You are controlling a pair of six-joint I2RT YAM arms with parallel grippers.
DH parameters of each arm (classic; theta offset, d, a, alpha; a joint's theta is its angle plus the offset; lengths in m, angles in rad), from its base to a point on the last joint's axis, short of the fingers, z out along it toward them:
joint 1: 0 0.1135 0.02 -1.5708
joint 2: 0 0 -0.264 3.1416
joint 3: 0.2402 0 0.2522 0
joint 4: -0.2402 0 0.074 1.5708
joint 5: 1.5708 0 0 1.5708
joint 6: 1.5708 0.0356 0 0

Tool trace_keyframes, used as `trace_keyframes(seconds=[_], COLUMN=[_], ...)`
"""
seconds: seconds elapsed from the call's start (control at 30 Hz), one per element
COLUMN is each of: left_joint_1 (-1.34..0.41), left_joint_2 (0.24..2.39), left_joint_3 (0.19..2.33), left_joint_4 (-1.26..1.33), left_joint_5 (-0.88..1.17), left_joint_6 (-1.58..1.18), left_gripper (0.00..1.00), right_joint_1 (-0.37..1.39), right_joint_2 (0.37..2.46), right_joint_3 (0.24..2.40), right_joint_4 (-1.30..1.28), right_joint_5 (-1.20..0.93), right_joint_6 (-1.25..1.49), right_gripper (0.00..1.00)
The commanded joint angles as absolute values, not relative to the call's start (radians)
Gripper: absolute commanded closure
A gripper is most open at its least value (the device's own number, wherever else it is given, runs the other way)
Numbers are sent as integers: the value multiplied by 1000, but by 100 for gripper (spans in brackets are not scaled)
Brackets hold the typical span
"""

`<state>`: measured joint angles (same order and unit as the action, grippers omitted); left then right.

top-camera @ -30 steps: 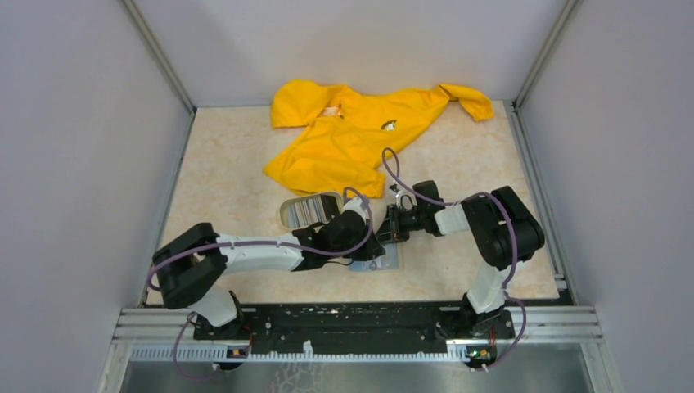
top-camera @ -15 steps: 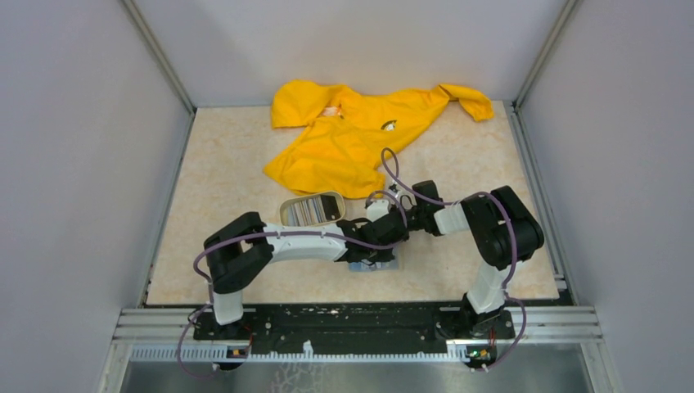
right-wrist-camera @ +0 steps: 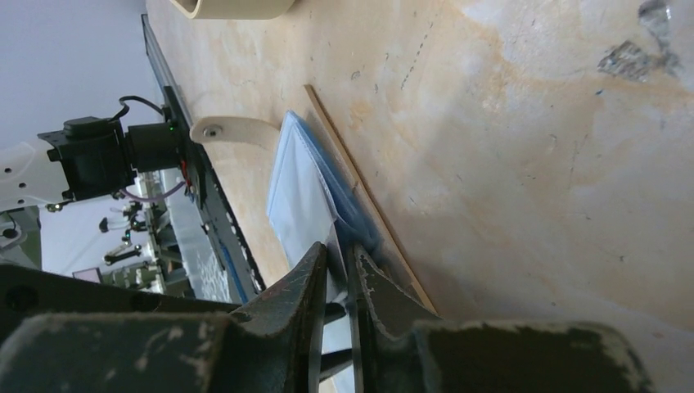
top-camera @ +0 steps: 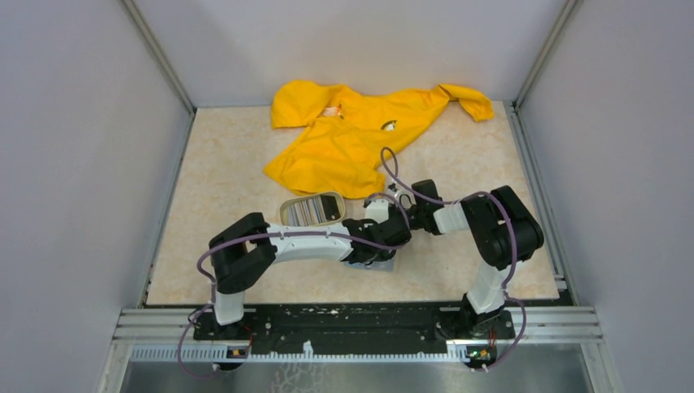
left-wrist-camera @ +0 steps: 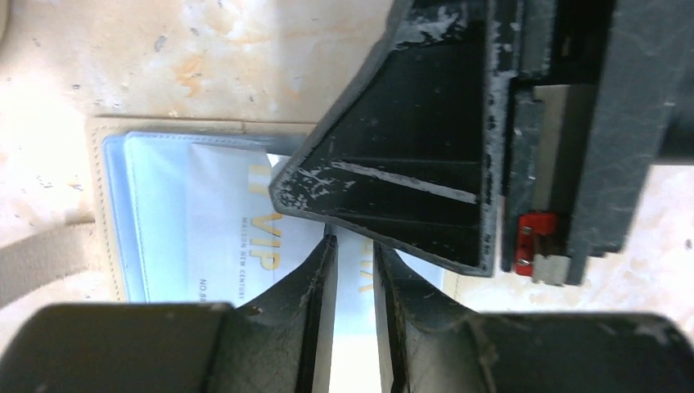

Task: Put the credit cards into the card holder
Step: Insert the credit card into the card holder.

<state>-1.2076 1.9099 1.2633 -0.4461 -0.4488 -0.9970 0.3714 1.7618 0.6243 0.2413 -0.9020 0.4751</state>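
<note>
- Top: high at near edge, looks down, whole table (top-camera: 213, 188).
- Left wrist: close, down onto card holder (left-wrist-camera: 147, 205).
- Right wrist: low, grazing, same card holder (right-wrist-camera: 299, 188).

One card holder (left-wrist-camera: 139, 213) lies on one table (top-camera: 221, 188). One white card (left-wrist-camera: 237, 221) with gold lettering shows at the card holder. One oval tray (top-camera: 283, 214) sits just beyond the card holder and carries one striped stack of cards (top-camera: 315, 210), too fine to count singly. One yellow garment (top-camera: 360, 131) lies well beyond the card holder. Two arms meet over the card holder, the left arm (top-camera: 303, 243) and the right arm (top-camera: 491, 221), with two grippers, the left gripper (left-wrist-camera: 353, 246) and the right gripper (right-wrist-camera: 338, 250).
</note>
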Motion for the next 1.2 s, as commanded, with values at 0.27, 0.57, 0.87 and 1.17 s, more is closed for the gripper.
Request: trace_keyframes(seconds=[0.27,0.57,0.87,1.17], left_joint_1=[-1207,-1207,-1206,-1172], left_joint_2=[1940,1883,1714,1410], left_joint_3=[1287,1260,1104,791], left_joint_4=[-575,-536,-287,43], left_joint_5=[-561,-574,-457,-331], left_joint_6=[-993,-912,-690,-463], left_gripper=[67,65,43,27], right_joint_1=[375,327,290,275], right_joint_2=[1765,1698,1633,1401], right_joint_3=[684,713,741,784], right_joint_4=[202,148,77,-82], right_joint_5=[-905,-951,-1015,-1066], right_joint_6=[417,350,230,-106], right_gripper=[74,56,56,58])
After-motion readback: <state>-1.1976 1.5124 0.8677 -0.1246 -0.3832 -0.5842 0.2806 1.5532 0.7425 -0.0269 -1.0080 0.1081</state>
